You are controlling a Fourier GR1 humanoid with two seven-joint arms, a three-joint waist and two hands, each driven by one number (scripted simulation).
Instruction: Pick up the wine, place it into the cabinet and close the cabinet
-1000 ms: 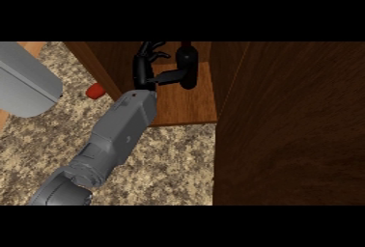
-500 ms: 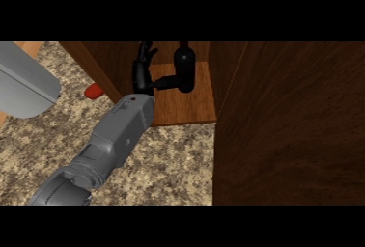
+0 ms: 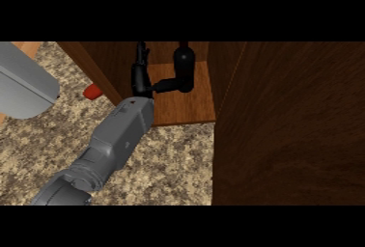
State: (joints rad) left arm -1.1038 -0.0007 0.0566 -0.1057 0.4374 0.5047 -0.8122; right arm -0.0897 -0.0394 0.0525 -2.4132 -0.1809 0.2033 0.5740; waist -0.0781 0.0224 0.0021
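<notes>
You are looking steeply down at a speckled tan-and-brown granite counter, rough and mottled, with a dark wooden cabinet opening at the top of the view. Its floor is a smooth, warm reddish-brown shelf board with a straight front edge that ends just above the granite. To the right, a broad, darker wood-grained cabinet door stands as a flat panel running from the top of the view to the bottom, close against the shelf's right edge.

One grey forearm, rounded and matte with a ribbed cuff near the elbow, rises from the lower left and crosses the shelf's front edge. You cannot tell from this view alone which arm it is; it enters from the left side. Its black hand is inside the cabinet: the fingers point straight up and lie together, while the thumb juts right and touches the wine bottle, a slim, glossy black shape with a rounded top, upright on the shelf board. The fingers are not wrapped round it.

At the left, a large, smooth grey cylinder lies tilted on the counter, and a small red object peeks out beside the cabinet's left wall. Open granite lies below the shelf, between the forearm and the door.
</notes>
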